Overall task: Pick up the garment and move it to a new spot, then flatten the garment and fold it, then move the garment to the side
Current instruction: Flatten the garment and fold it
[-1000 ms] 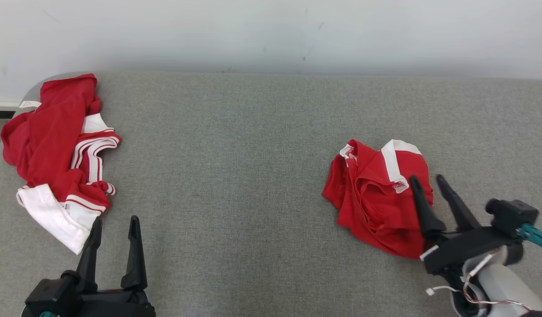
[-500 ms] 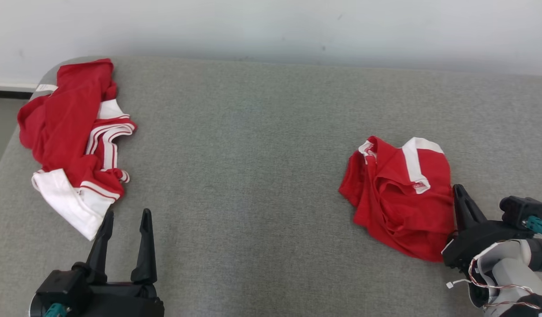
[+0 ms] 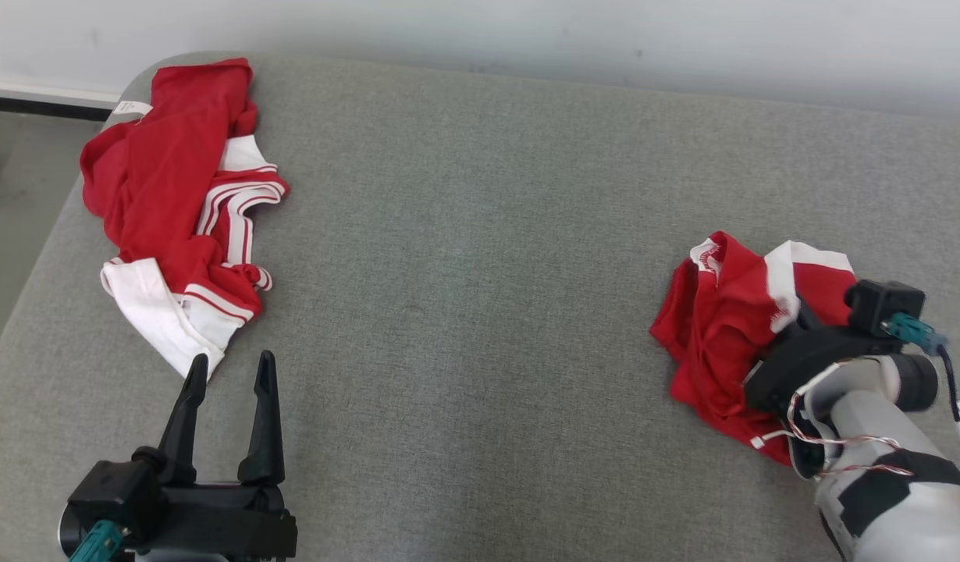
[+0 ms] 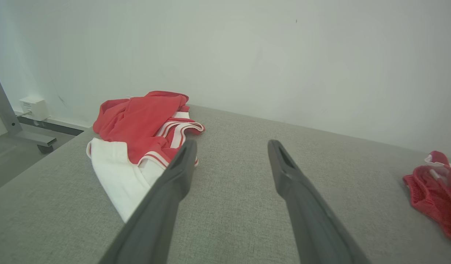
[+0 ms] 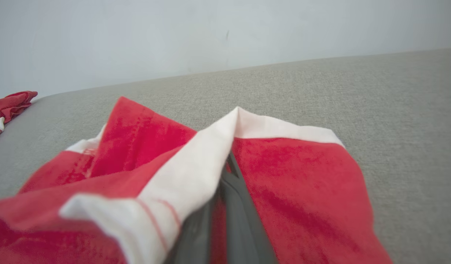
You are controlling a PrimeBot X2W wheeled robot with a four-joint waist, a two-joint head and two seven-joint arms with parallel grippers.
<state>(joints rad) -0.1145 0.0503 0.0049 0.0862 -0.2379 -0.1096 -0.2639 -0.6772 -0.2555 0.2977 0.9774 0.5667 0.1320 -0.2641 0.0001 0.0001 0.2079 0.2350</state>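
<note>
Two garments: both red with white trim, lying well apart on one grey padded surface [image 3: 480,234].
Task item: red garment [image 3: 718,312], crumpled into a small heap on the robot's right side of the surface, with a white band across its upper fold.
Same item, other views: fills the foreground of the right wrist view [image 5: 291,176]; shows at the far right edge of the left wrist view [image 4: 431,198].
Right gripper [image 3: 800,316]: clenched on the red garment at the white band, its fingertips buried in the cloth in the head view.
Right gripper, close view [image 5: 229,183]: the two dark fingers are pressed together with red cloth caught between them, and the white band drapes over the left one.
Cloth at the grip: rises in a peak around the fingers; I cannot tell whether any of it is clear of the surface.
Left gripper [image 3: 232,359]: released, fingers spread wide and holding nothing, above bare surface at the robot's lower left.
Left gripper, close view [image 4: 231,143]: tips point toward the wall, and the left finger crosses in front of the other heap's white hem.
Second item: red-and-white heap [image 3: 176,179], bunched at the far left corner of the surface, striped trim on its inner side, broad white hem nearest the robot.
Backdrop: pale wall [image 3: 527,31] behind the surface; grey floor [image 3: 12,195] beyond the left edge.
Fixture: small white box [image 4: 34,108] low on the wall.
</note>
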